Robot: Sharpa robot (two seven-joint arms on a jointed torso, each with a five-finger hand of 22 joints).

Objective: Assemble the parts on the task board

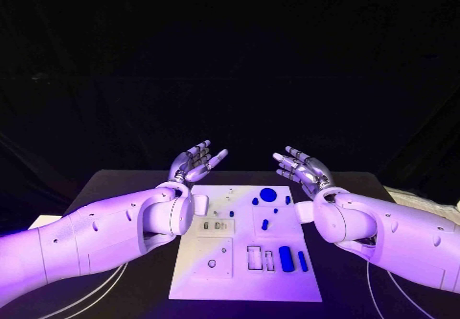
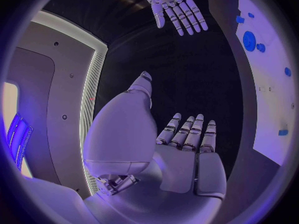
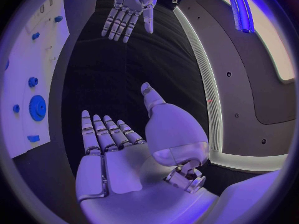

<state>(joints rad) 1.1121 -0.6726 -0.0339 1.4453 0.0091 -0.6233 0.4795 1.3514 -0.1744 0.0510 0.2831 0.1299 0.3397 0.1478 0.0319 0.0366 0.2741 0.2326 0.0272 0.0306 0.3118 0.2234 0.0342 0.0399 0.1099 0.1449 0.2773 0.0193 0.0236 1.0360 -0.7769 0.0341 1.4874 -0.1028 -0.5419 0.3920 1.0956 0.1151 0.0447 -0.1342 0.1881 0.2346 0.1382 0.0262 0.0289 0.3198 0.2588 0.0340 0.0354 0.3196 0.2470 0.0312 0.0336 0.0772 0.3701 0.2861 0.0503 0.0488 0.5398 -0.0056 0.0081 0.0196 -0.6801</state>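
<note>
- You have the left hand (image 1: 195, 163) raised beyond the far edge of the task board (image 1: 197, 279), toward its far left corner, palm turned inward and fingers apart and stretched out, with nothing between them.
- Your right hand (image 1: 303, 169) mirrors it off the board's far right corner, also with fingers spread and straight, holding nothing.
- The two hands face each other across a gap and stay well apart; neither touches the board or any part.
- In the left wrist view your left hand's fingers (image 2: 187, 132) lie side by side, slightly parted, the thumb (image 2: 141, 87) standing away from them, and the right hand shows across the gap.
- The right wrist view gives you the same for the right hand: fingers (image 3: 106, 132) extended, thumb (image 3: 151, 98) held apart.
- The task board lies flat in the middle of the black table (image 1: 115, 183), its long side running away from you.
- A round blue gear (image 1: 268, 195) sits near the board's far edge, right of centre, with small blue pieces (image 1: 255, 201) just beside it.
- A small blue peg (image 1: 264, 224) sits near the board's middle.
- Toward the near right part of the board, a thick blue cylinder (image 1: 286, 256) and a thinner blue bar (image 1: 303, 261) lie side by side, next to rectangular slots (image 1: 255, 258).
- Near the left edge you see a round hole (image 1: 212, 263) in the board.
</note>
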